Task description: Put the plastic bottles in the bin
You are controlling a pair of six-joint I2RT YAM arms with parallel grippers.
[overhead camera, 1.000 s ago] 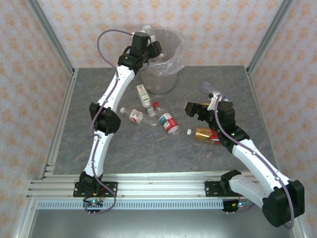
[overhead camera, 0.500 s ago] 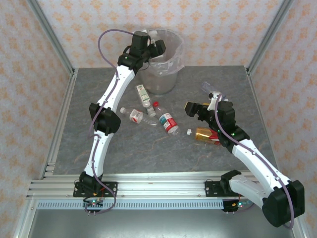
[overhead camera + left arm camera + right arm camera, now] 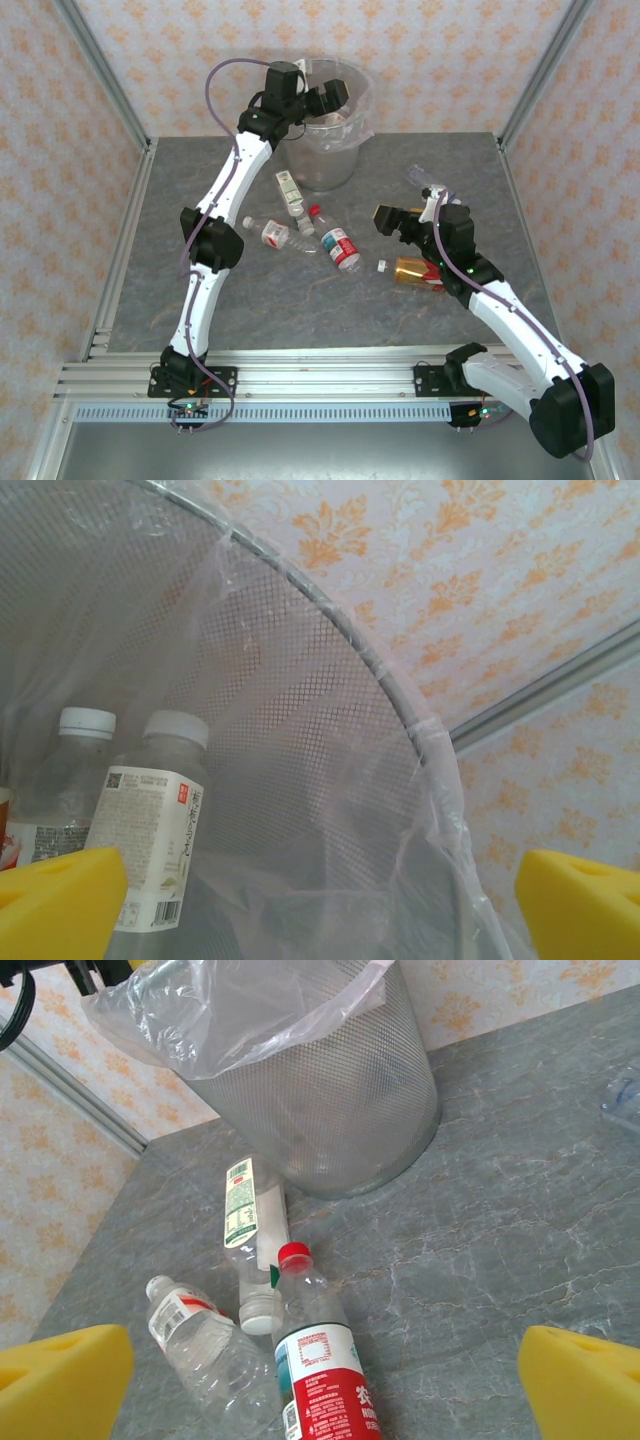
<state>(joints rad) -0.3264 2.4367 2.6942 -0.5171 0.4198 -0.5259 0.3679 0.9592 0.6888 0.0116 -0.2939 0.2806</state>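
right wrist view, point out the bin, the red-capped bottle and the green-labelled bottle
bin [image 3: 340, 1110], right wrist view, mesh side wall
red-capped bottle [image 3: 318, 1375], right wrist view, red-white label
green-labelled bottle [image 3: 240, 1215], right wrist view, its label

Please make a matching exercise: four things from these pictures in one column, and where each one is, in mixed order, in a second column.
1. red-capped clear plastic bottle with red label
2. brown-amber plastic bottle
3. white-capped clear bottle with white label
4. left gripper

A. inside the round mesh bin
B. open, above the bin's rim
C. lying in the middle of the grey table
D. lying close by the right arm

Pairs: 1-C, 2-D, 3-A, 4-B
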